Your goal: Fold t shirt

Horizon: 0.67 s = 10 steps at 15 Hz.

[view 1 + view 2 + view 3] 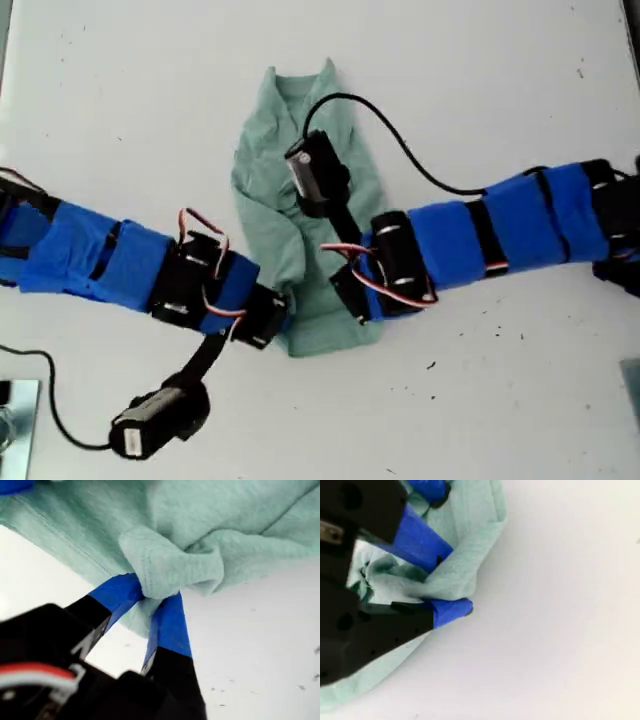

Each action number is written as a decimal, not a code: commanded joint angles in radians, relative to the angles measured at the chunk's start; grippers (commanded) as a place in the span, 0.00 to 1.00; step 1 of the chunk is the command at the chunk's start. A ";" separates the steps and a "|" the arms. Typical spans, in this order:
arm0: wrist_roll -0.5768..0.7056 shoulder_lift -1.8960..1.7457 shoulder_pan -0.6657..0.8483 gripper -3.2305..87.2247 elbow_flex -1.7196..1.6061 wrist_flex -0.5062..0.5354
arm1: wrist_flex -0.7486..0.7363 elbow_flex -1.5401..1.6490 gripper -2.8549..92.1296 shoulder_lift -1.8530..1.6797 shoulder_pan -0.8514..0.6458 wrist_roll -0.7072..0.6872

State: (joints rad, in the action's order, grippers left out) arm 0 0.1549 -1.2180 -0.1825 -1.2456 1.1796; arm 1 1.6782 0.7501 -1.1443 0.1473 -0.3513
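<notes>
The pale sage-green t shirt (262, 135) lies bunched in a narrow strip on the white table (500, 90), collar end at the top of the exterior view. My first gripper (279, 318) reaches in from the exterior view's left, shut on the t shirt's lower corner. In the first wrist view its blue fingertips (120, 592) pinch a hemmed fold of the t shirt (200, 520). My second gripper (347, 292) comes from the exterior view's right, shut on the t shirt's lower edge (470, 545). Its blue fingers (451, 609) clamp the cloth, and the first gripper (427, 487) shows just beyond.
A black cable (400, 140) loops over the table from the second arm's camera (312, 172), which hangs above the t shirt. A metallic object (15, 420) sits at the exterior view's lower left corner. White table surrounds the cloth.
</notes>
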 commanded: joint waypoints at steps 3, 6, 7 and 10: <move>0.021 -0.121 -0.100 0.03 0.072 -0.092 | -0.086 -0.015 0.02 -0.156 0.035 0.005; -0.037 -0.259 0.011 0.03 0.067 0.029 | -0.106 0.006 0.02 -0.230 -0.112 -0.112; -0.006 -0.305 0.086 0.03 0.063 0.075 | -0.120 0.012 0.02 -0.244 -0.184 -0.153; 0.126 -0.377 0.308 0.03 0.046 0.158 | -0.221 0.015 0.01 -0.225 -0.391 -0.304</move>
State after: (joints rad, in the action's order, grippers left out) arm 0 0.2347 -1.5064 0.0337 -1.2287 1.3223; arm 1 1.5094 0.7731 -1.2977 -0.1611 -0.5937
